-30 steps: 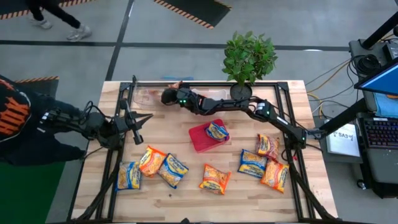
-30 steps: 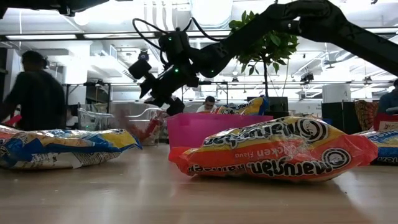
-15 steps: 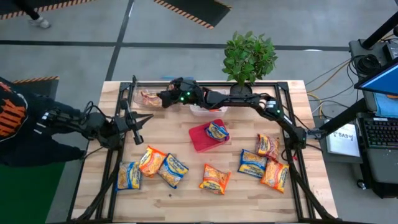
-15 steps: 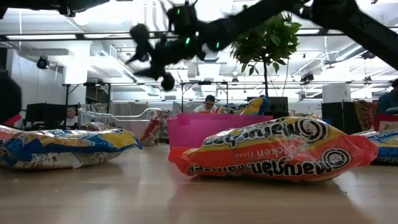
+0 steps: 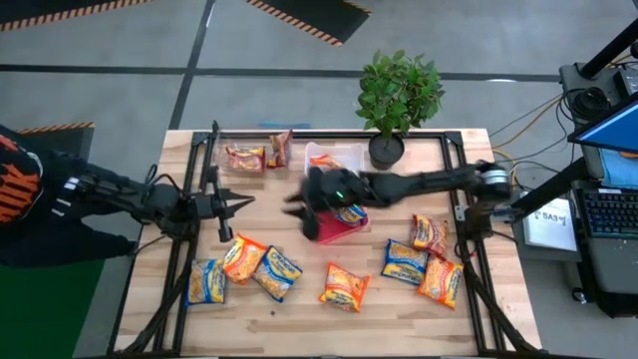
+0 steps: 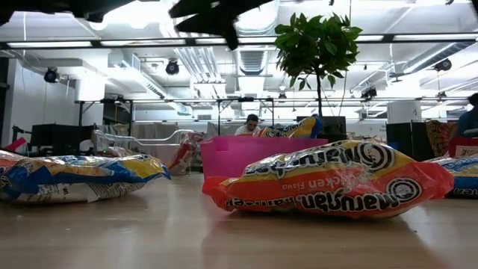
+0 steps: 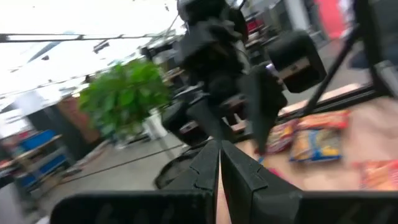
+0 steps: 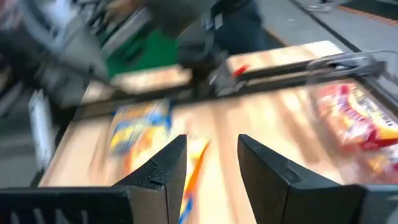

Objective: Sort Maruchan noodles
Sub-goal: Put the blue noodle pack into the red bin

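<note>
Maruchan noodle packets lie flat on the wooden table: blue-and-yellow ones, orange ones and a reddish one. One blue-and-yellow packet lies in the red tray. Two reddish packets lie in the clear tray at the far left. My right gripper hovers open and empty above the table's middle, beside the red tray. My left gripper waits shut at the left, above the table.
A white tray and a potted plant stand at the far edge. A black frame rims the table. In the low view an orange packet and a blue-and-yellow one lie in front of the red tray.
My right gripper has risen from over the clear tray at the far left and swung toward the table's middle and near side, rolling as it went. It now hangs by the red tray. Two reddish packets show in the clear tray where it was.
</note>
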### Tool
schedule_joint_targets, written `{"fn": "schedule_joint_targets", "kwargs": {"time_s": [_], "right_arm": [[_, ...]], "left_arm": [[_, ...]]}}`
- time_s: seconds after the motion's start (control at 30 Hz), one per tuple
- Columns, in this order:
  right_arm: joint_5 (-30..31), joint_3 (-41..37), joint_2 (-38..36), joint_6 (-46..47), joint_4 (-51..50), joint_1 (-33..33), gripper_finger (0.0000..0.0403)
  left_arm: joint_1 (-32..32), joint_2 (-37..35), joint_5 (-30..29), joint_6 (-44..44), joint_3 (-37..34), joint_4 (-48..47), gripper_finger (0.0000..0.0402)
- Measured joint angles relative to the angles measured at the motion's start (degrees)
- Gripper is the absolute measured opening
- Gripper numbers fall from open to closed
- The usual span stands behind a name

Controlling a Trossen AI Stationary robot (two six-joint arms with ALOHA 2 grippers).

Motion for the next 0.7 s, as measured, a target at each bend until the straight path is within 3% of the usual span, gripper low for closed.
{"fn": "schedule_joint_targets", "kwargs": {"time_s": [0.23, 0.4, 0.7], "right_arm": [[3.6, -21.6, -13.6, -2.0, 3.7, 9.1, 0.0122], [7.0, -32.0, -19.8, 1.1, 8.0, 13.5, 0.0117], [9.3, -42.2, -27.9, 4.0, 8.1, 15.8, 0.0118]], "left_arm": [[0.0, 6.2, 1.3, -5.2, 0.7, 5.0, 0.0], [-0.1, 12.7, 2.0, -14.4, 3.9, 4.3, 0.0], [-0.4, 24.6, 10.3, -34.2, 12.0, -15.9, 0.0]]}}
